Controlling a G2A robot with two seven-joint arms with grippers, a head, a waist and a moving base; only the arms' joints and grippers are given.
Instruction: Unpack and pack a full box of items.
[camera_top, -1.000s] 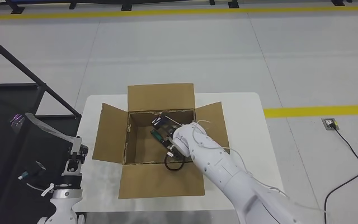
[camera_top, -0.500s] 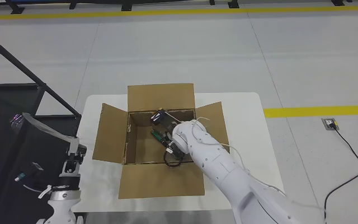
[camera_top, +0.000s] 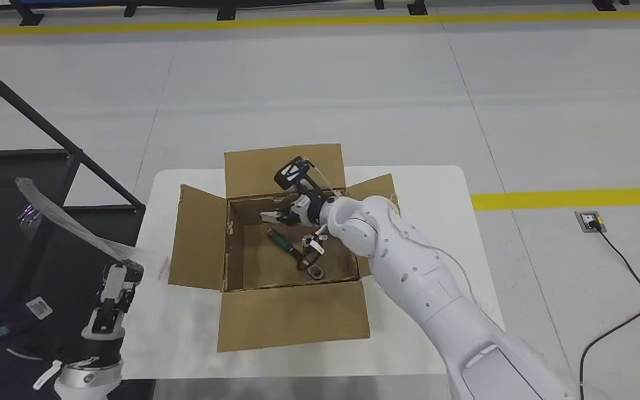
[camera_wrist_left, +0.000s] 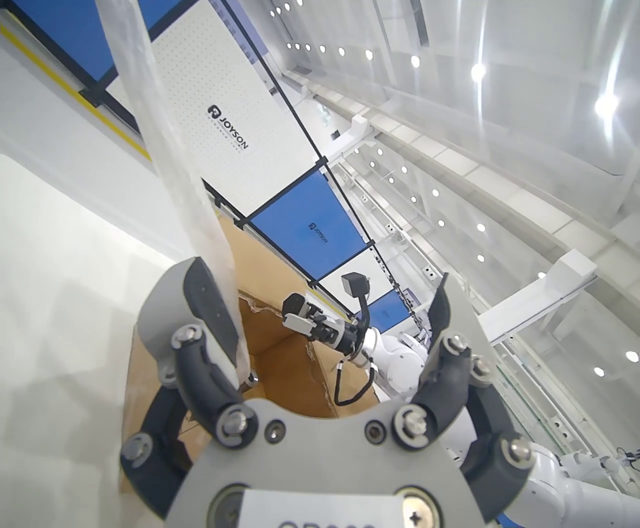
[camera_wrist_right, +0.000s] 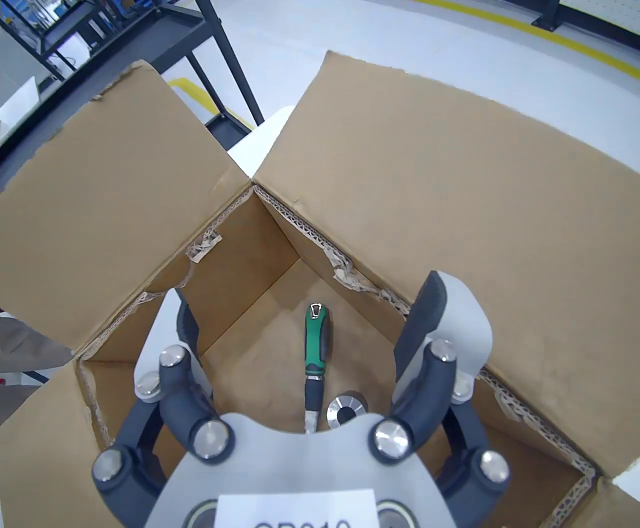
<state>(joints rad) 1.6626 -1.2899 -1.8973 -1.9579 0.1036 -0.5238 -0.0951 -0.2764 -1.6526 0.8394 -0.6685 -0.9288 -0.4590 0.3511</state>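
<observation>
**A:** Right hand first. State?

**B:** Right hand (camera_wrist_right: 305, 292) released. Its fingers (camera_wrist_right: 442, 320) are spread wide with nothing between them. It hangs over the far half of the box (camera_wrist_right: 450, 200), near 12 o'clock of the opening. It points nearly sideways and touches no item.

**A:** Directly under it?

**B:** Green-handled tool (camera_wrist_right: 317, 340), flat on the box floor. The grip is green and black with a small metal clip at its end, then a black collar and a bare steel shank. From above, the grip points to about 10 o'clock and the steel end to about 4. Just beside the steel end sits a round metal part (camera_wrist_right: 345, 407), short, silver, with a dark hole in the middle. I cannot tell whether the two touch.

**A:** The box itself?

**B:** Plain brown corrugated card, all four flaps folded outward. The fluting is torn and ragged at the inner corners. It stands mid-surface (camera_top: 440, 200), which is white.

**A:** Left hand?

**B:** Left hand (camera_wrist_left: 325, 310) is at about 8 o'clock from the box, past the surface's edge, and it is also released. A clear plastic strip (camera_wrist_left: 165, 165) lies against one pad and runs off toward 10 o'clock. The other finger stands well apart, so nothing is pinched.
</observation>
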